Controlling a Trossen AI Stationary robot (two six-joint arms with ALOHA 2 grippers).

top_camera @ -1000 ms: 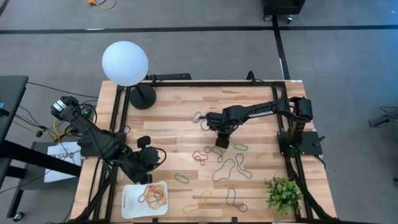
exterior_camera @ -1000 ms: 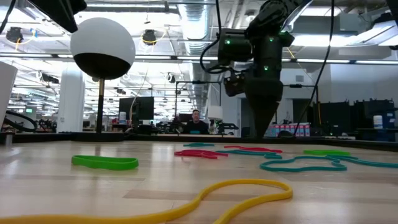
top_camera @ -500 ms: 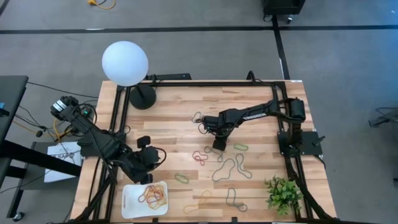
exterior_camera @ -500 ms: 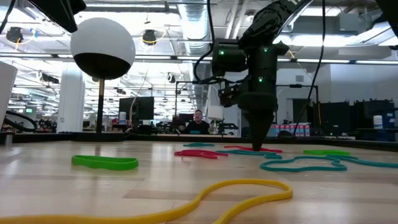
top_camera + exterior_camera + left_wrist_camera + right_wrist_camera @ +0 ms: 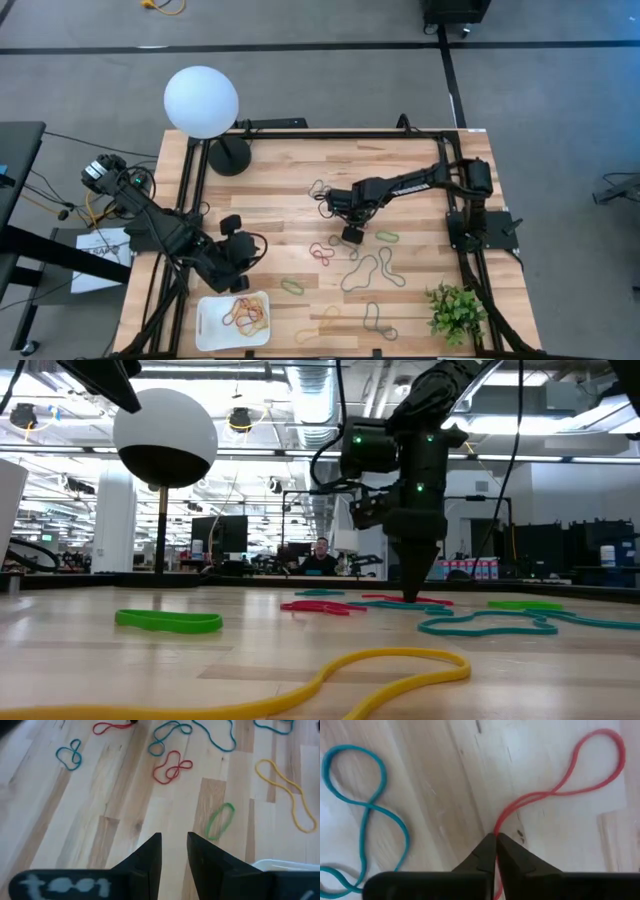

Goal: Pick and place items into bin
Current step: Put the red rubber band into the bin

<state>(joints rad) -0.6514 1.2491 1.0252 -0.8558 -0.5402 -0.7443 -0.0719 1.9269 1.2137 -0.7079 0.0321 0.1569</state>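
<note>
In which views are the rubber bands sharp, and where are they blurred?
Low view: the nearest yellow band is soft, close to the lens; the green band is clearer. Right wrist view: the red band at the shut right claw is sharp. Left wrist view: bands sharp.

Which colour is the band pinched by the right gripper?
Red band, pinched by the right gripper; right wrist view shows it best.

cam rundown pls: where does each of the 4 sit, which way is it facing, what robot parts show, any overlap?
High: overhead, straight down on the light wooden table; both dark arms, shallow white plastic bin.
Low: table height, level across; right gripper descending, white globe lamp.
Left wrist: forward past left gripper, over loose bands beside the bin.
Right wrist: down past right gripper, pinching a thin red rubber-band loop.
Shared: that red loop shows in low and right wrist.
</note>
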